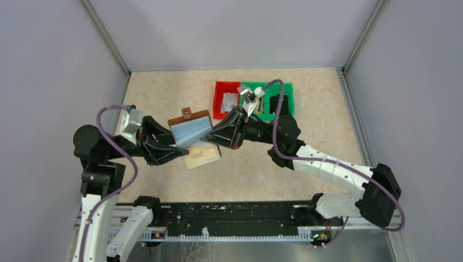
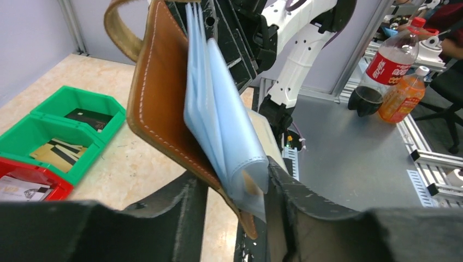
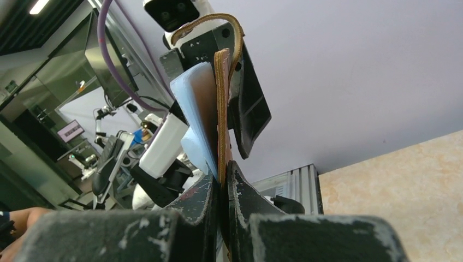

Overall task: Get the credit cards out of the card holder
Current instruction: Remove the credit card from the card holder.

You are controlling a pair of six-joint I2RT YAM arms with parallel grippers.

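The card holder [image 1: 188, 117] is brown leather with a fan of pale blue sleeves [image 1: 192, 132], and it hangs above the table between both arms. My right gripper [image 1: 217, 136] is shut on its leather edge [image 3: 223, 109], pinching it between both fingers [image 3: 243, 191]. My left gripper [image 2: 235, 177] straddles the holder's lower corner [image 2: 164, 120]; one finger [image 2: 289, 191] touches the blue sleeves [image 2: 218, 114], and a gap shows at the other finger. In the top view the left gripper [image 1: 176, 144] sits at the sleeves' near edge. One tan credit card [image 1: 202, 157] sits in the holder.
A red bin [image 1: 221, 87] and a green bin [image 1: 289, 93] stand at the back, each holding small flat items. In the left wrist view the green bins [image 2: 65, 98] and the red bin [image 2: 54, 191] lie left of the holder. Grey walls close three sides.
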